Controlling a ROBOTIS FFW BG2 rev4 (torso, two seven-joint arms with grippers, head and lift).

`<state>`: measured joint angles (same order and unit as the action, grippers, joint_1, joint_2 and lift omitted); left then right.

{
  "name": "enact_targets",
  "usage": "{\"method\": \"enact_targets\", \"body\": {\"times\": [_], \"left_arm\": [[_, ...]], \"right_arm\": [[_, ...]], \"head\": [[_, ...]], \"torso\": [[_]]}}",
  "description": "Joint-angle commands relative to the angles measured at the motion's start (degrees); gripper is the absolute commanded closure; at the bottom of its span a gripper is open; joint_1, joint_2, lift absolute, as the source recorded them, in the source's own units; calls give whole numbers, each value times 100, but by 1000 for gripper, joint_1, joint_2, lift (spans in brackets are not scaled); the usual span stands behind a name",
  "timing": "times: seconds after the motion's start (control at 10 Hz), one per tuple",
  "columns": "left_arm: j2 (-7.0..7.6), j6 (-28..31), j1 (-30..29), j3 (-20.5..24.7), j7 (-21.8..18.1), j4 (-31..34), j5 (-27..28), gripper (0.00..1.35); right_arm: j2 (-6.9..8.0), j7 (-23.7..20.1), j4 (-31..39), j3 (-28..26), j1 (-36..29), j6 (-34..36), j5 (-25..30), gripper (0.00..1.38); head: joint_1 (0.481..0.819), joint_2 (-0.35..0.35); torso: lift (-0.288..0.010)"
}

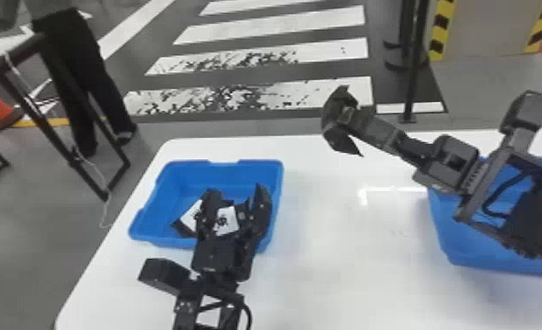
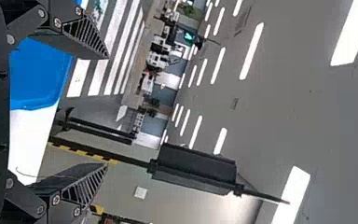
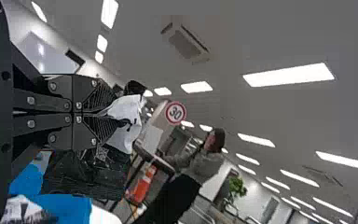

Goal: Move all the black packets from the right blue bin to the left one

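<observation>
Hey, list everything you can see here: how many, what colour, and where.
Flat-topped table: one, white, under both bins.
Left open plastic bin: one, blue, table's left.
Right plastic bin: one, blue, table's right, partly hidden.
Flat labelled packets: count unclear, black with white labels, left bin.
Held labelled packet: one, black and white, right gripper.
Painted stripes: several, white, floor beyond.
Striped posts: two, yellow and black, far right.
Round sign: one, white, red rim, background.
Ceiling lights: many, white, overhead.
Left gripper: one, black, open over left bin.
Right gripper: one, black, shut on packet.
</observation>
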<state>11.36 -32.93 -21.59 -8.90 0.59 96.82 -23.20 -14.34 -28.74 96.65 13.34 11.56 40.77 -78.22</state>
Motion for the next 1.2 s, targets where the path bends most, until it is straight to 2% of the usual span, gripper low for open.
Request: {"method": "enact_targets", "body": {"times": [0.0, 0.2, 0.3, 0.6, 0.8, 1.1], "left_arm": [[24, -139, 22, -150, 64, 0, 389, 246], [59, -673, 93, -367, 354, 0, 1006, 246], [68, -757, 107, -447, 372, 0, 994, 246], [86, -561, 163, -572, 398, 0, 1143, 246], [86, -547, 149, -527, 398, 0, 1177, 246], [59, -659, 79, -344, 530, 0, 1371, 246]], "right_arm": [[-16, -131, -250, 380, 292, 15, -347, 1243], [-7, -272, -574, 871, 503, -98, -782, 1243], [-7, -369, -813, 1122, 630, -196, -919, 1243], [11, -474, -925, 1728, 799, -252, -1262, 1243], [11, -474, -897, 1876, 756, -281, -1307, 1243], [-16, -474, -869, 1888, 672, -674, -1227, 1243]], "head": [[690, 291], [682, 300], [675, 305], [677, 322], [686, 338], [690, 350]], "torso": [[-168], [-168], [-168], [-168], [-168], [-168]]}}
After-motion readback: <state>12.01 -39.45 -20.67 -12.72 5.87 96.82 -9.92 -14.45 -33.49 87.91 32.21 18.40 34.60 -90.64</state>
